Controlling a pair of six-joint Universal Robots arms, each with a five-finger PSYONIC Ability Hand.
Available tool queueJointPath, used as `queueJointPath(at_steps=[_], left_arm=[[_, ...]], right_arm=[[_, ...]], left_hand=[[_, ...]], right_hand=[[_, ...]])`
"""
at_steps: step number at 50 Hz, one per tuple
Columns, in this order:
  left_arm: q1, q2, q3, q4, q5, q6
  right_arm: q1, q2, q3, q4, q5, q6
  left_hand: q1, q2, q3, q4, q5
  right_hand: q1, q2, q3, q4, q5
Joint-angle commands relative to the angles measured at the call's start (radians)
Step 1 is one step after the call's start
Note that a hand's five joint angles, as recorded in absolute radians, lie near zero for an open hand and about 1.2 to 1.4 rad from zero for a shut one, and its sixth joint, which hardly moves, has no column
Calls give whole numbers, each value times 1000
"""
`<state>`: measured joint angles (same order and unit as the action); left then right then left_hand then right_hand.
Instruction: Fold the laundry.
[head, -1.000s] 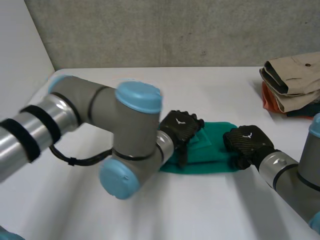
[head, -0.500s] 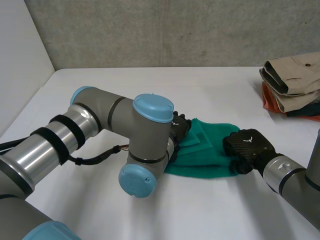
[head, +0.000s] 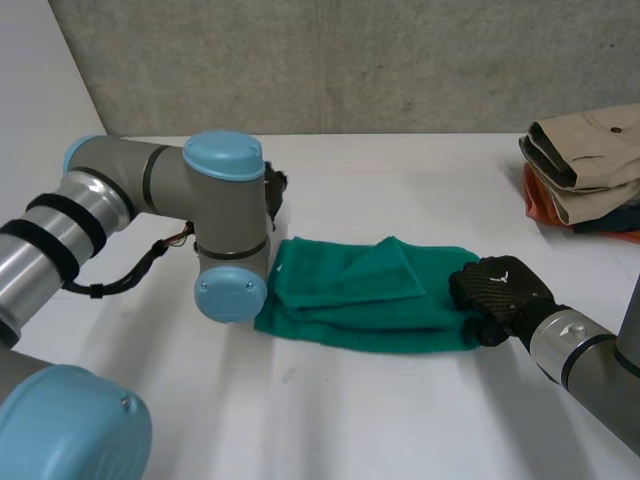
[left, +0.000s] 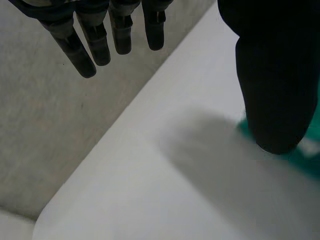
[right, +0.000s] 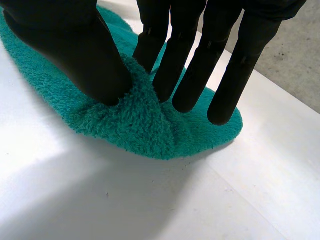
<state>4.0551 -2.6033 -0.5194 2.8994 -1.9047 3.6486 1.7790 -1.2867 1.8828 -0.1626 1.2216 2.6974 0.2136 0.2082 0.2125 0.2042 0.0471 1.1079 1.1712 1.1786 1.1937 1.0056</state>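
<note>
A green towel (head: 350, 300) lies folded on the white table (head: 380, 420), with a smaller flap folded over its top. My right hand (head: 498, 290) is at the towel's right end. There its thumb (right: 75, 55) and fingers (right: 195, 65) pinch a ridge of the green towel (right: 140, 125). My left hand (head: 274, 190) is raised behind its own arm's elbow, back and left of the towel. In the left wrist view its fingers (left: 90, 40) are straight and hold nothing. A bit of the green towel (left: 310, 162) shows past its thumb.
A stack of folded clothes (head: 585, 165), beige on top of orange, sits at the table's back right. The left arm's big elbow joint (head: 225, 230) stands close to the towel's left end. A grey wall runs behind the table.
My left hand has come off the towel's left part and lifted away to the back left. The towel now shows its left part, which my left arm hid before. The right hand has kept its grip.
</note>
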Motion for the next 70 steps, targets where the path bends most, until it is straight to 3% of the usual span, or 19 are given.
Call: queueJointPath(at_steps=[1, 9, 31, 35, 40, 44, 51, 59, 64, 70], left_arm=[[-103, 81, -100, 35, 134, -48], [-173, 58, -110, 30, 185, -41], [-167, -81, 36, -94, 217, -50], [-148, -113, 96, -77, 168, -25], [-29, -193, 232, -37, -67, 88], [7, -190, 233, -64, -128, 151], [4, -45, 30, -54, -36, 119], [-12, 140, -188, 63, 44, 32], [-108, 199, -269, 78, 218, -85], [-197, 177, -258, 35, 308, -153]], right_arm=[[-4, -6, 4, 0, -1, -10], [-9, -8, 4, 0, -1, -15], [-15, -5, -1, -2, -1, -18], [-15, -5, 5, -2, -1, -19], [-18, -5, 6, -8, 1, -25], [-24, -3, 5, -8, 1, -34], [-36, 1, 7, -3, 13, -68], [-127, -3, 18, 2, 35, -166], [-104, 9, 18, -3, 25, -185], [-58, 7, 19, -12, 29, -137]], left_hand=[[-39, -34, -38, -30, -47], [-39, -34, -38, -30, -47], [-39, -34, -38, -30, -47], [-39, -34, -38, -30, -47], [-39, -34, -38, -30, -47], [-39, -34, -38, -30, -47], [-39, -34, -38, -30, -47], [-39, -34, -38, -30, -47], [-39, -34, -38, -30, -47], [-39, -34, -38, -30, -47]], right_hand=[[288, 225, 218, 203, 216], [288, 225, 218, 203, 216], [288, 225, 218, 203, 216], [288, 225, 218, 203, 216], [288, 225, 218, 203, 216], [288, 225, 218, 203, 216], [288, 225, 218, 203, 216], [288, 225, 218, 203, 216], [288, 225, 218, 203, 216], [288, 225, 218, 203, 216]])
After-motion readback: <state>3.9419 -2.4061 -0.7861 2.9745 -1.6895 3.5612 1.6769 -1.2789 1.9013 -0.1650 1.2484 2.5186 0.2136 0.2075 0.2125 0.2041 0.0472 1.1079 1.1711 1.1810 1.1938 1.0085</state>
